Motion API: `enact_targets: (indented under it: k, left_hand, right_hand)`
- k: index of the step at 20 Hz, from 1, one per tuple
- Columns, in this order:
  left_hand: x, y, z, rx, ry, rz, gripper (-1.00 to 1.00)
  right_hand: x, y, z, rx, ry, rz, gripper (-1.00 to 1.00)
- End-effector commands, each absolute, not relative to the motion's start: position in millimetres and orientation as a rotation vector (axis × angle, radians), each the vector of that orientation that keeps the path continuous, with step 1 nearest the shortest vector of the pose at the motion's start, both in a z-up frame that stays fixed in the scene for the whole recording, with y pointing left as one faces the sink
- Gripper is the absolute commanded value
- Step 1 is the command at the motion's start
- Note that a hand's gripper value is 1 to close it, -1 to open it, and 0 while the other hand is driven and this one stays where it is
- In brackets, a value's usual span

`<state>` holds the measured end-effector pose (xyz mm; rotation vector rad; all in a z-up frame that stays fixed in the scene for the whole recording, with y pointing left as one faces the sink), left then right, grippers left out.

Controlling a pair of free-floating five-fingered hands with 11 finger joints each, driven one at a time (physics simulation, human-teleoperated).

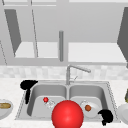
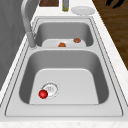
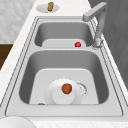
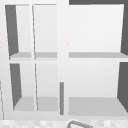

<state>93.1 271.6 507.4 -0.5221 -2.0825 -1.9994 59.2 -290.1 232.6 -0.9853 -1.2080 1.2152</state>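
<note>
Plate (image 1: 93, 110) is lying in the right basin, carrying a brown ball (image 1: 88, 108). We are seeing our right hand (image 1: 107, 116) curling, empty, at its near-right edge; left hand (image 1: 27, 85) hanging far-left, finger state unclear. Tipping risk: nudging the rim could roll the ball off.

Small ball (image 1: 45, 99) in left basin (image 1: 37, 105), plate (image 1: 91, 110) in right.

A grey steel double sink (image 1: 110, 100) sits in a white counter (image 1: 10, 90) with faint grey speckling, under a grey tap (image 1: 68, 73) and a wall cabinet (image 4: 62, 57) that is white with dark grey inner sides. Two black hands show in the front view, the left hand (image 1: 27, 85) and the right hand (image 1: 107, 116). A large bright red ball (image 1: 67, 114), a small red ball (image 2: 43, 94) and a white plate (image 3: 63, 92) carrying a brown-orange piece (image 3: 66, 88) stand out against the grey.
</note>
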Motion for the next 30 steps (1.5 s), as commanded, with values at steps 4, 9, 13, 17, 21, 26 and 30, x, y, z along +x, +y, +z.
enact_targets:
  k: [4, 9, 13, 17, 21, 26, 30]
  left_hand:
    - [93, 271, 511, -0.477, -2.225, -1.813, -1.0]
    - [91, 271, 514, -0.472, -2.266, -1.773, -1.0]
    - [88, 270, 519, -0.459, -2.297, -1.743, -1.0]
    - [86, 270, 524, -0.465, -2.326, -1.718, -1.0]
    - [84, 269, 528, -0.472, -2.356, -1.69, -1.0]
    - [78, 269, 533, -0.457, -2.38, -1.655, -1.0]
    - [74, 268, 532, -0.433, -2.361, -1.664, -1.0]
  right_hand:
    - [59, -290, 233, -0.985, -1.208, 1.215, 0.0]
    - [59, -290, 233, -0.985, -1.208, 1.215, 0.0]
    - [59, -290, 233, -0.985, -1.208, 1.215, 0.0]
    - [59, -290, 233, -0.985, -1.208, 1.215, 0.0]
    - [59, -290, 233, -0.985, -1.208, 1.215, 0.0]
    - [59, -290, 233, -0.985, -1.208, 1.215, 0.0]
    - [59, -290, 233, -0.985, -1.208, 1.215, 0.0]
